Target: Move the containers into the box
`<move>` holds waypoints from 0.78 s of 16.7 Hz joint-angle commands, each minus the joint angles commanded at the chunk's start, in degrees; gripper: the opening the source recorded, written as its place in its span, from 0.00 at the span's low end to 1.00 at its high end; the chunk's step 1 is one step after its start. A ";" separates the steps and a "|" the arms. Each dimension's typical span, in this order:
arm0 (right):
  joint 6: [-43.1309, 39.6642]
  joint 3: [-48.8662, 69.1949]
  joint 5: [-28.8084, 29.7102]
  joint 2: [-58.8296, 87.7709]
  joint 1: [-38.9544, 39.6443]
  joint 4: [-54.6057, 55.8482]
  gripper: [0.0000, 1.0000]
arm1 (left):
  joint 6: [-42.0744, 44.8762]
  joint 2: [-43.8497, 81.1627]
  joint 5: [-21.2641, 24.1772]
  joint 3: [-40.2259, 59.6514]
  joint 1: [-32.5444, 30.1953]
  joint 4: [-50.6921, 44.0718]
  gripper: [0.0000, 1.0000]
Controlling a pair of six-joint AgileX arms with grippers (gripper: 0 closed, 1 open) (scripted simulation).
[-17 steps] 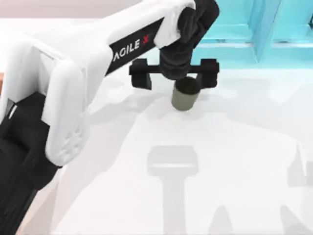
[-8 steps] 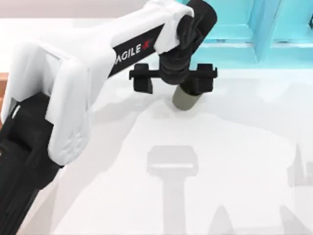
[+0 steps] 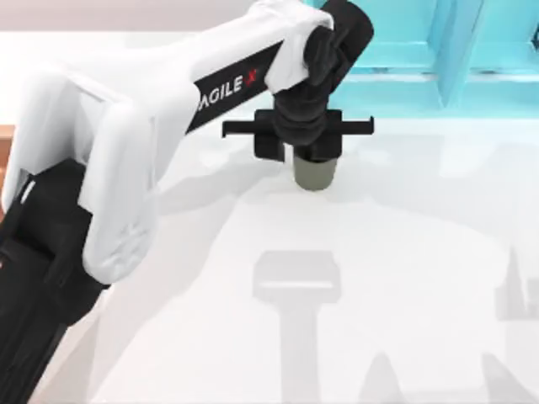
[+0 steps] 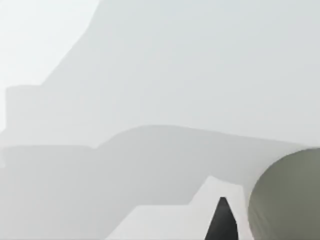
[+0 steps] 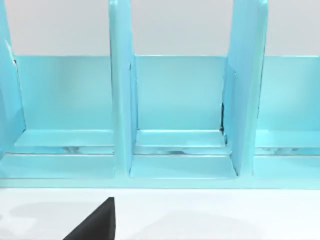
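One container, a squat olive-green cup (image 3: 316, 173), stands upright on the white table toward the back, just in front of the shelf. My left gripper (image 3: 297, 145) reaches down over it from the left, its fingers drawn in on the cup's top, which they hide. The left wrist view has the cup's pale green wall (image 4: 287, 200) close by, beside one dark fingertip (image 4: 222, 222). A sliver of the orange-brown box (image 3: 3, 147) shows at the table's far left edge. A dark part of my right gripper (image 5: 97, 225) points at the shelf.
A cyan shelf unit (image 3: 472, 50) with upright dividers (image 5: 120, 90) runs along the back right, close behind the cup. My left arm's white link (image 3: 126, 143) spans the left half of the table. Open white tabletop (image 3: 404, 278) lies in front and to the right.
The left gripper's fingers went from spread wide to drawn in on the cup. The cup, seen leaning half a second ago, now stands straight under the gripper.
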 joint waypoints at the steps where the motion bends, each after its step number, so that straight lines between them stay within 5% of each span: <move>1: 0.00 0.00 0.00 0.00 0.00 0.00 1.00 | 0.00 0.00 0.00 0.00 0.00 0.00 0.10; 3: 0.00 0.00 0.00 0.00 0.00 0.00 1.00 | 0.00 0.00 0.00 0.00 0.00 0.00 0.00; 13: 0.00 0.00 0.00 0.00 0.00 0.00 1.00 | 0.51 -0.99 0.05 -0.45 0.23 -0.36 0.00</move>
